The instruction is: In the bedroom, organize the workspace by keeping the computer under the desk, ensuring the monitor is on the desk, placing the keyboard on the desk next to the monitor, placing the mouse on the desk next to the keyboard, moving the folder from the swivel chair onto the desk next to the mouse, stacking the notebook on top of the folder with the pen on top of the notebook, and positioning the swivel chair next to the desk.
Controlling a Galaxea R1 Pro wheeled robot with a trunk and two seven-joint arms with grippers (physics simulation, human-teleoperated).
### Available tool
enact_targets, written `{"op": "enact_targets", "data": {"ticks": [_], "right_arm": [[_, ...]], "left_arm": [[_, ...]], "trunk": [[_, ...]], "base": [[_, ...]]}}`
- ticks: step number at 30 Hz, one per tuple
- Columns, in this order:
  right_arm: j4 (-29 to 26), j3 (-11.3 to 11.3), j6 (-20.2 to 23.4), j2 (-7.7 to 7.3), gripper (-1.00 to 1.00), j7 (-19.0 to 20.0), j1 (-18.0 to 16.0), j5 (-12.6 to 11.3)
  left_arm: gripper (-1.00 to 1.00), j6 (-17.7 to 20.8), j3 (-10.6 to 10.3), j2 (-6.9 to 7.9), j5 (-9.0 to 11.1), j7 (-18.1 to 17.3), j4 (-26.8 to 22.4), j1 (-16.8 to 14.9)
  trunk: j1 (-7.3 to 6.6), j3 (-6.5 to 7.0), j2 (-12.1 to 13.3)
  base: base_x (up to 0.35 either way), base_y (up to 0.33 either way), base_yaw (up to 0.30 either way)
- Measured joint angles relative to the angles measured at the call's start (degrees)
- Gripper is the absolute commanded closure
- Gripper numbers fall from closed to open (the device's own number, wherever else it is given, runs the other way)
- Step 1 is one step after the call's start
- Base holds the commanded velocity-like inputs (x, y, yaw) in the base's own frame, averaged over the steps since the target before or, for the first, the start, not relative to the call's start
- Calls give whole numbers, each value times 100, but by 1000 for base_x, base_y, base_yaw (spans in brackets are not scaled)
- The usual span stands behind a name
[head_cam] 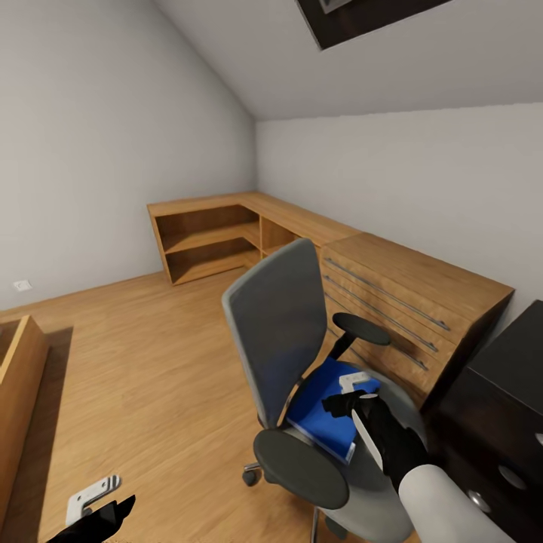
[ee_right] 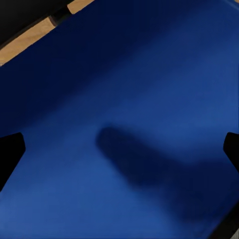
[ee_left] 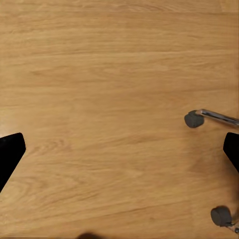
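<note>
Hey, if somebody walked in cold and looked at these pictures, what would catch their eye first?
The bright blue folder lying on the seat of the grey swivel chair, with the right pincer open just above it. Behind the chair, a long light-wood cabinet runs along the wall.

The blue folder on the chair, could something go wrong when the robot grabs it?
Maybe. The folder lies flat on the swivel chair seat, and the right gripper hangs open just above it, so its fingers could slide off the thin cover. The chair stands on castors, so a push might roll it away.
</note>
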Motion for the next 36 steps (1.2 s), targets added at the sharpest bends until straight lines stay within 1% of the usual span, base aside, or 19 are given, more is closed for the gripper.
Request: {"op": "enact_targets", "data": {"ticks": [3, 6, 7, 9, 12, 18, 22, 24, 27, 28, 29, 30, 31, 32, 33, 34, 36], "right_arm": [[2, 16, 3, -1, -100, 53, 2, 6], [-1, 54, 0, -11, -100, 278, 4, 20], [-3, 79, 0, -23, -100, 433, 4, 29], [0, 101, 0, -52, -100, 606, 4, 54], [3, 118, -6, -162, -100, 1005, 4, 136], [-9, 141, -7, -400, -100, 1590, 4, 202], [-17, 153, -9, -480, -100, 1820, 4, 239], [-25, 157, -8, -510, -100, 1872, 4, 277], [-47, 160, 7, -542, -100, 1966, 4, 453], [-52, 169, 11, -547, -100, 2026, 4, 582], [-53, 183, 13, -549, -100, 2060, 4, 657], [-53, 236, 17, -552, -100, 2147, 5, 805], [-54, 277, 18, -553, -100, 2210, 5, 880], [-55, 380, 20, -554, -100, 2359, 5, 1003], [-57, 440, 20, -554, -100, 2449, 5, 1059], [-59, 565, 23, -557, -100, 2633, 5, 1136], [-59, 720, 15, -561, -100, 2886, 5, 1214]], "left_arm": [[-100, 0, 1, 0, -2, 1, 0, 0], [-100, 0, 1, -1, -3, 2, 3, 0], [-100, 0, -2, -1, -4, 4, 5, 0], [-100, 0, -3, -1, -4, 7, 16, 0], [-100, 0, -4, 0, -3, 11, 56, 1], [-100, 0, -13, 0, -4, 12, 188, 1], [-100, 0, -17, 0, -4, 12, 218, 1], [-100, 0, -16, 0, -4, 9, 223, 1], [-100, 0, -15, 0, -4, 11, 229, 1], [-100, 0, -15, 0, -4, 11, 230, 1], [-100, 0, -15, -2, -4, 11, 232, 1], [-100, 0, -16, -3, -4, 12, 236, 1], [-100, 0, -18, -4, -4, 12, 240, 1], [-100, -2, -21, -6, -4, 12, 258, 1], [-100, -3, -24, -7, -5, 12, 274, 1], [-100, -5, -28, -8, -8, 12, 309, 1], [-100, -7, -39, -8, -10, 16, 352, 1]], "trunk": [[0, -16, 0], [0, -35, 0], [0, -41, 0], [0, -54, 0], [0, -69, 0], [0, -78, 0], [0, -79, 0], [0, -79, 0], [0, -79, 0], [0, -79, 0], [0, -79, 0], [0, -79, 0], [0, -79, 0], [0, -79, 0], [0, -79, 0], [0, -79, 0], [0, -79, 0]], "base": [[0, 0, 138], [0, 0, 160], [0, 0, 172], [0, 0, 171], [0, 0, 104], [0, 0, 25], [0, 0, 5], [0, 0, 2], [0, 0, 1], [0, 0, 0], [0, 0, 0], [0, 0, 0], [0, 0, 0], [0, 0, 0], [0, 0, 0], [0, 0, 0], [0, 0, 0]]}}
